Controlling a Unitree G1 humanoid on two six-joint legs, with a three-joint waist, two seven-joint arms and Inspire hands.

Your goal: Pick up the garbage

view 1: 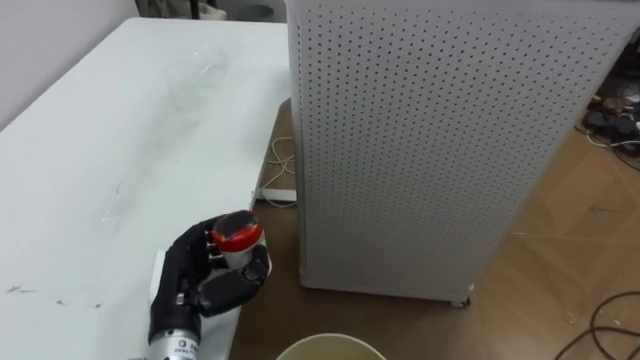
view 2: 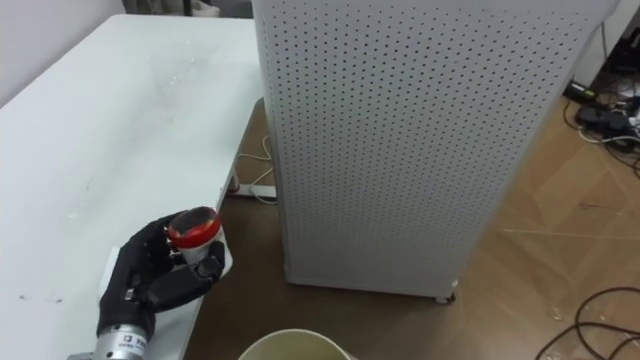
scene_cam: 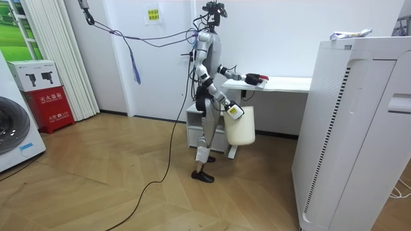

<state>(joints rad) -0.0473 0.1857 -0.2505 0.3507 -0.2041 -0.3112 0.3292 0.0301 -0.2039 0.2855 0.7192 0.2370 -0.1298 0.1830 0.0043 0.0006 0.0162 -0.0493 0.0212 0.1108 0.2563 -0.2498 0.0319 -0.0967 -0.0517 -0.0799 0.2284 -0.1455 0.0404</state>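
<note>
Bright, even room light; table (view 1: 90,170) glares near-white, floor (view 1: 560,250) beside panel (view 1: 430,140) in soft shadow.

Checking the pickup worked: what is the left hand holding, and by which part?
The left hand grips a small red-capped container, fingers curled round its body just under the cap.

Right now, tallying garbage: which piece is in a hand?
The red-capped one, gripped in the left hand.

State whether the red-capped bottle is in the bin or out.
Out: the left hand holds the red-capped bottle over the table, short of the bin.
</note>
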